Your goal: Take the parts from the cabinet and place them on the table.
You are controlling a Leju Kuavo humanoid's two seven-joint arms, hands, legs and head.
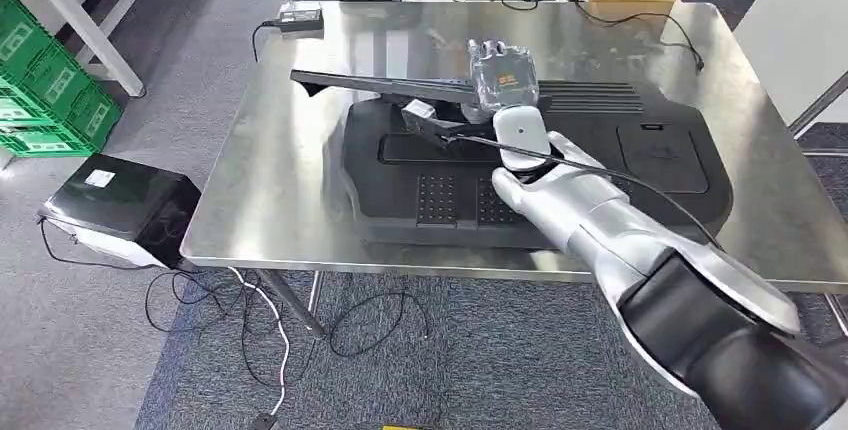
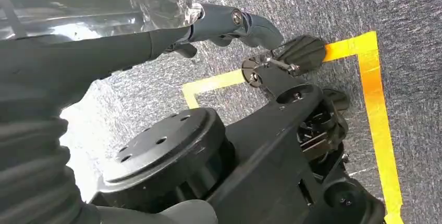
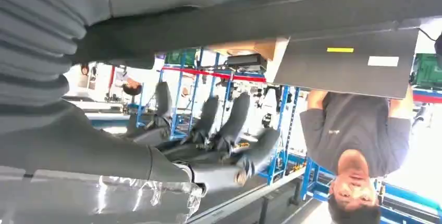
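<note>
Reaching over a steel table point(image 1: 260, 210), the robot's right hand point(image 1: 505, 75) releases a long black part point(image 1: 380, 83) above a large black panel point(image 1: 600, 165) (left hand point(image 2: 229, 23): grip unclear).

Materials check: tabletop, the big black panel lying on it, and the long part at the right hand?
Table: looks like brushed stainless steel, silvery with soft blurred reflections.
Large black panel: likely moulded plastic, matte, with ribbed slats and perforated grille patches.
Long black part, being released by the right hand: probably plastic too, matte and dark with thin edges; could be coated metal, the look leaves it open.
</note>
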